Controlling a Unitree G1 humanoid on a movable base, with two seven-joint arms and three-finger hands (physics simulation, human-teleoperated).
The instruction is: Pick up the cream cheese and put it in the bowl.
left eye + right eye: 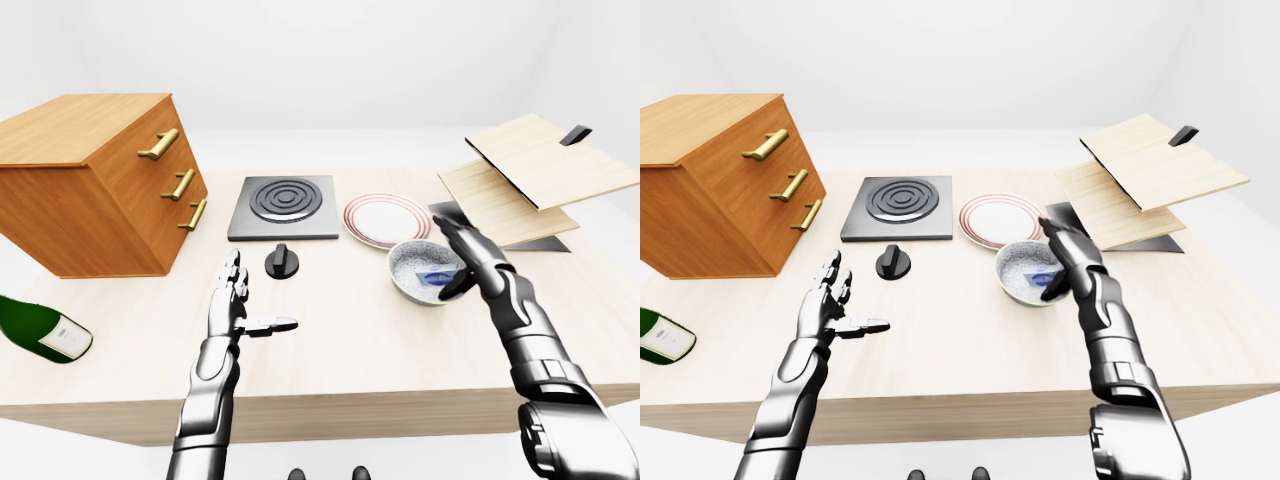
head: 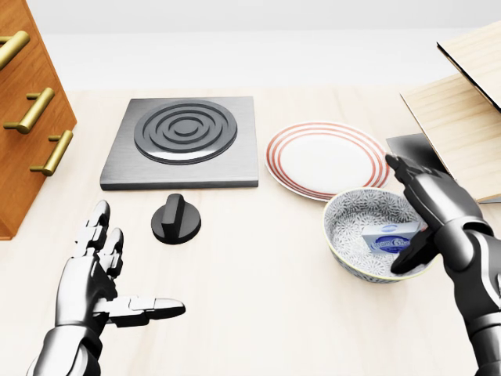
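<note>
The cream cheese [image 2: 388, 237], a small white box with a blue label, lies inside the patterned bowl [image 2: 344, 235] on the wooden table. My right hand [image 2: 419, 215] hovers over the bowl's right rim with fingers spread open, thumb near the box, not closed on it. My left hand [image 2: 117, 282] is open and empty above the table at the lower left of the head view, far from the bowl.
A red-rimmed plate [image 2: 325, 159] lies above the bowl, a stove burner plate [image 2: 184, 141] with a black knob [image 2: 175, 221] to its left. A wooden drawer cabinet [image 1: 95, 180] and a green bottle [image 1: 40, 330] stand left; wooden boards [image 1: 530, 180] right.
</note>
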